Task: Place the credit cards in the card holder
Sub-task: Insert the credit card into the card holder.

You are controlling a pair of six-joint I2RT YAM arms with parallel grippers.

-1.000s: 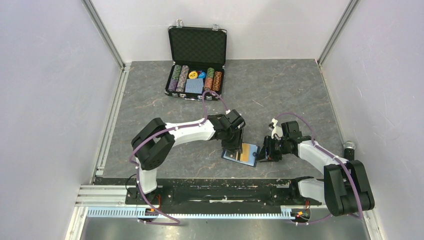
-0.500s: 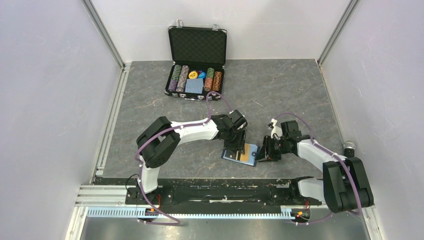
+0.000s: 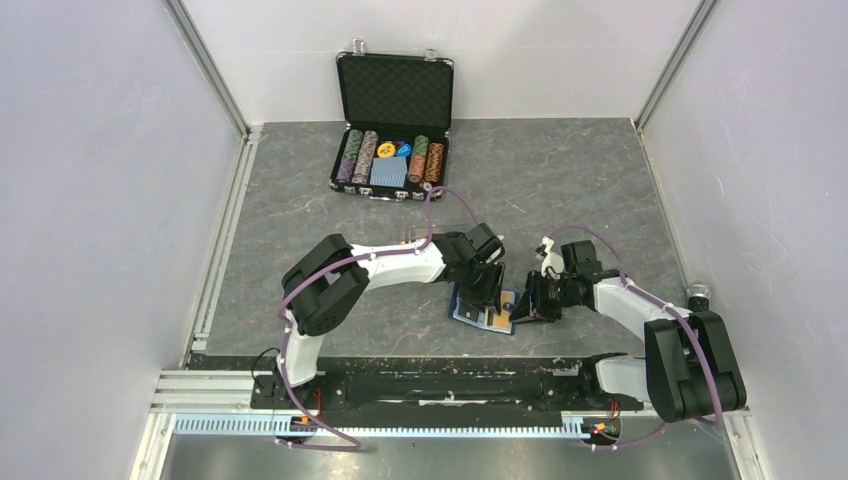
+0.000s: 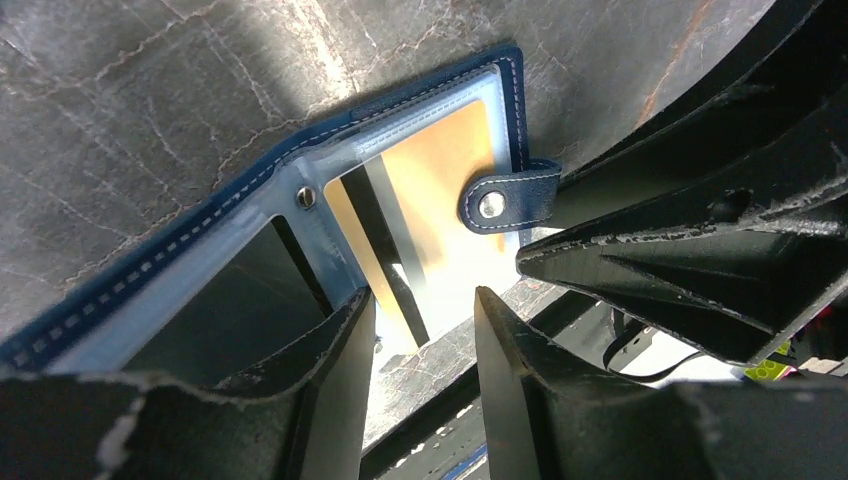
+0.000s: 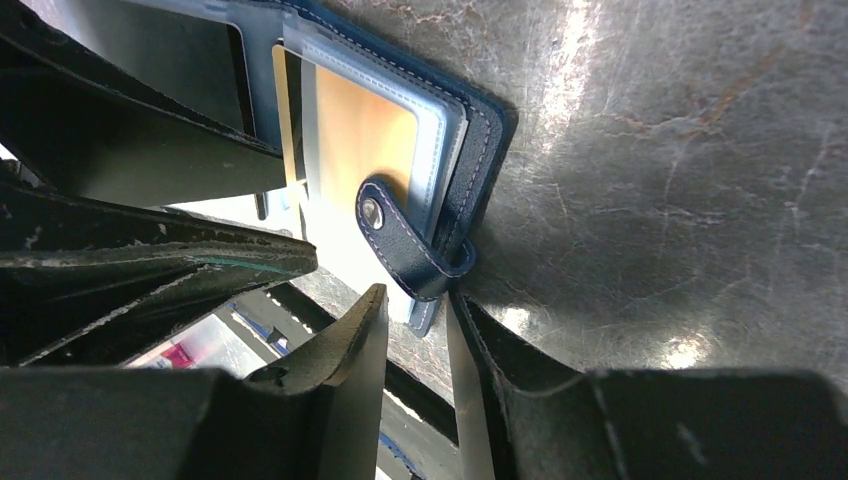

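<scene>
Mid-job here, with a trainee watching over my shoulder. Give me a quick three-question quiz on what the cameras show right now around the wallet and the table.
1. Pick one: the card showing through the clear pocket of the wallet is A) gold, B) red, C) green.
2. True or false: the wallet is folded shut with its snap tab fastened.
3. Short answer: what fills the open black case at the far side of the table?

Key:
1. A.
2. False: the wallet lies open and the snap tab is loose.
3. Rows of poker chips.
</scene>
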